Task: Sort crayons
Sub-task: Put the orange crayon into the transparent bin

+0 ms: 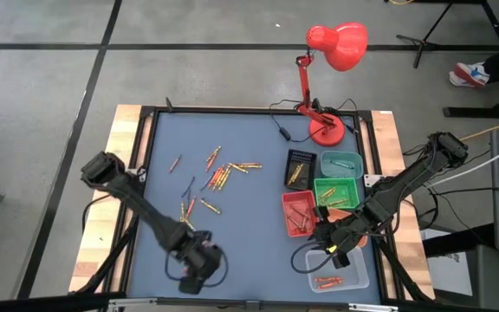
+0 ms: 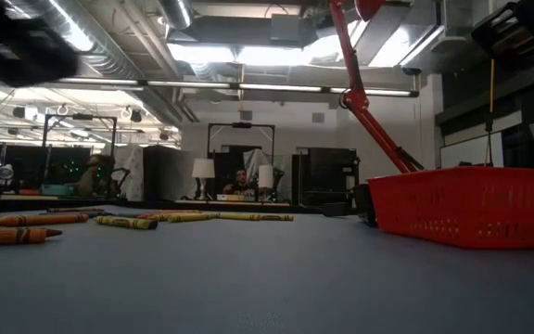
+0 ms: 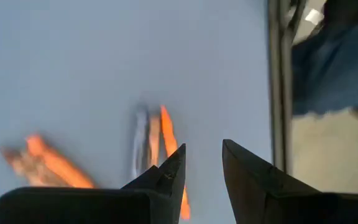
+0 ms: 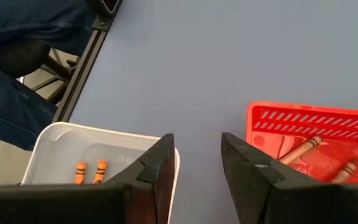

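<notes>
Many crayons [image 1: 219, 173] lie loose at the counter's middle and near edge, pointing various ways, most long axes diagonal; a few are already sorted in my trays [image 1: 329, 192] by the right edge. My left tool [image 1: 199, 264] hovers open and empty near the front edge; my right tool [image 1: 336, 241], also open, waits between trays

Red desk lamp [image 1: 336, 48], coloured trays [image 1: 336, 189]

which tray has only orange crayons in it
The white tray at the table's near right corner, beside the right gripper. It holds two orange crayons; the black, teal, green and red trays sit farther back.
</notes>
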You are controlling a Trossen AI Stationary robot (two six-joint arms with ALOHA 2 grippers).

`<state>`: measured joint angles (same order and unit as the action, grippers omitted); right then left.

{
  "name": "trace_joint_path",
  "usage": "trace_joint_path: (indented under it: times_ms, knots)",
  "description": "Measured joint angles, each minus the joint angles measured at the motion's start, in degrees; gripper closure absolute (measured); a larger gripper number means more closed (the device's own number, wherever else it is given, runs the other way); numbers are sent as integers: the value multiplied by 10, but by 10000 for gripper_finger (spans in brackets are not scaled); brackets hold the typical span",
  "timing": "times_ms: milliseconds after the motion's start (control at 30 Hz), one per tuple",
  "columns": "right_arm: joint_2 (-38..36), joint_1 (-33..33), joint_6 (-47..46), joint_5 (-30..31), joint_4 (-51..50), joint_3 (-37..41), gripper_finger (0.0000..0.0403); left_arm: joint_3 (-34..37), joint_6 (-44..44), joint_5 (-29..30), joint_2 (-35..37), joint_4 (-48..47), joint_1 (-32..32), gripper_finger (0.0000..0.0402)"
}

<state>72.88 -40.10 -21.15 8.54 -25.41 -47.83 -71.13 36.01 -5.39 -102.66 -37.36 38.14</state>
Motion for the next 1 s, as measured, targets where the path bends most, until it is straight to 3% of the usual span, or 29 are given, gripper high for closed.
trace_joint_path:
  times_ms: [333, 767, 1000]
  knots:
    - [0, 0, 0, 0, 13, 0, 271, 15, 106, 71, 0, -54, 81, 311]
    - [0, 0, 0, 0, 32, 0, 271, 78, 145, 74, -1, -2, 86, 311]
    - [0, 0, 7, 19, 117, 0, 271, 78, 144, 74, -1, 9, 88, 311]
